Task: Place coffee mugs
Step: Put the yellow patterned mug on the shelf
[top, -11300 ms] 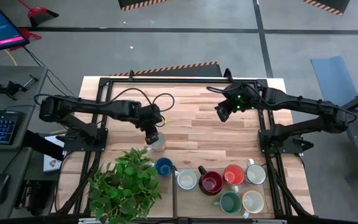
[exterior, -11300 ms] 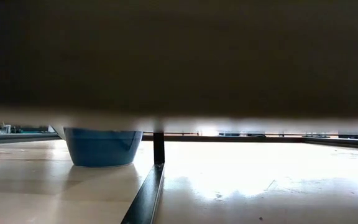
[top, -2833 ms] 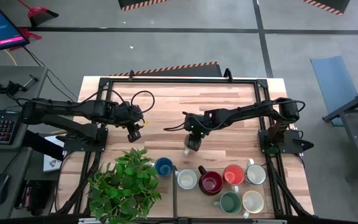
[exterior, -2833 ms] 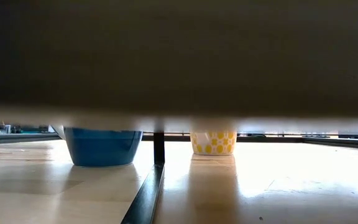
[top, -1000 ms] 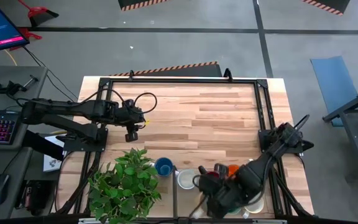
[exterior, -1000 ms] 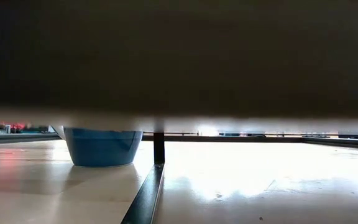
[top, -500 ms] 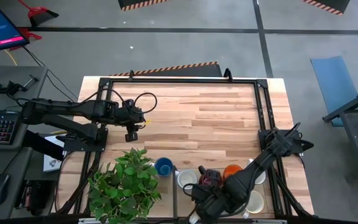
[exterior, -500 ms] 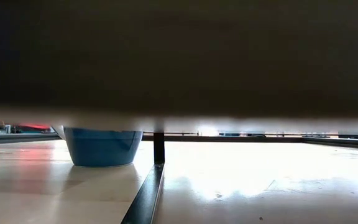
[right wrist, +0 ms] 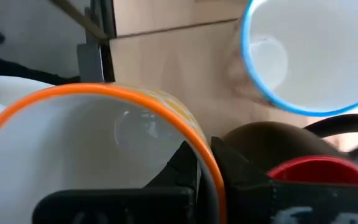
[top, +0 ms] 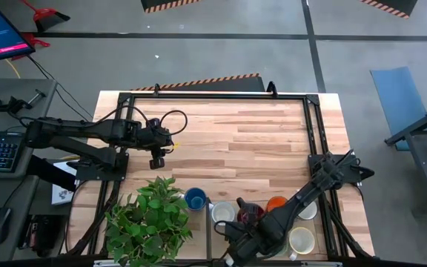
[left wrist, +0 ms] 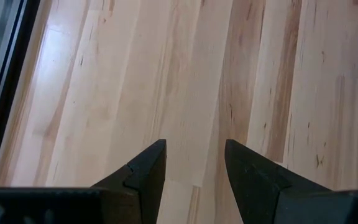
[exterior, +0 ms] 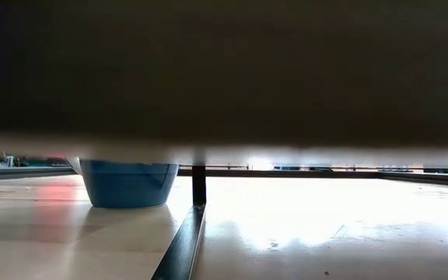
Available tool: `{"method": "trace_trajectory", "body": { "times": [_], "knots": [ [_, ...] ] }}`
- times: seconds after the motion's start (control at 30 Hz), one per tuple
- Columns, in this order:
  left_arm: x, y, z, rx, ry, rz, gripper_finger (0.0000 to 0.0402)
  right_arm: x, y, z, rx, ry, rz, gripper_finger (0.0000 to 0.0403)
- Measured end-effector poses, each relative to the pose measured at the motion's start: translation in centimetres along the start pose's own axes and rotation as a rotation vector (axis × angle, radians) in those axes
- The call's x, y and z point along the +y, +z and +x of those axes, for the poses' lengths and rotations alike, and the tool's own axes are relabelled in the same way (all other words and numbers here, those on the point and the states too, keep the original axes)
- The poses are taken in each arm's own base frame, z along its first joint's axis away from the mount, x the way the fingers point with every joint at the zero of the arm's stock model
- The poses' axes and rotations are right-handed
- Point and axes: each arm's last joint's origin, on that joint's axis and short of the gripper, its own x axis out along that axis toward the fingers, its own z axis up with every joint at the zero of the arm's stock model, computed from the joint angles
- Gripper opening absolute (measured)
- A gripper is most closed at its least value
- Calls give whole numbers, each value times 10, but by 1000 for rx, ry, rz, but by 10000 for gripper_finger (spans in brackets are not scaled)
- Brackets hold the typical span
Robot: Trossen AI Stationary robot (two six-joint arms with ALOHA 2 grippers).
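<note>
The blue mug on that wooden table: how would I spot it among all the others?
Find the leafy green potted plant at the table's near left corner. Just to its right begins a cluster of small round ceramic mugs, and the blue mug is the first of them, touching the leaves. It is the only blue one; its neighbour, a white mug, is pale.

Blue mug [top: 195, 198]: upright, blue inside, near counter's front edge, just beside plant; blue wall also in low view [exterior: 127, 183].
White mug [top: 222, 213]: upright, next along row.
Dark red mug [top: 247, 213]: upright, partly covered by arm.
Orange mug [top: 276, 203]: partly covered.
White mug [top: 308, 211]: partly covered by arm.
Cream mug [top: 301, 240]: upright, front row.
Orange-rimmed mug with yellow pattern [right wrist: 92, 158]: white inside, wall clamped in right end effector, at front edge.
</note>
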Motion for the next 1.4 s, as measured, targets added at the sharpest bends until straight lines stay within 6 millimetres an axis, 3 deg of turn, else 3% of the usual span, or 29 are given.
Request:
{"method": "trace_trajectory", "body": {
  "times": [0.53, 0.77, 1.07, 1.4],
  "knots": [
    [0, 2, 0, -21, -1, -6, 154, 16, -10, 10, 15, 14, -46, 0],
    [1, 2, 0, -22, 31, -6, 154, 14, -10, 11, 10, -12, -46, 0],
    [1, 3, 0, -27, 35, -7, 154, 19, -12, 35, 99, -5, -29, 0],
    [1, 7, 0, -73, 42, -20, 154, 14, -16, 35, 140, -63, 33, 0]
  ]
}}
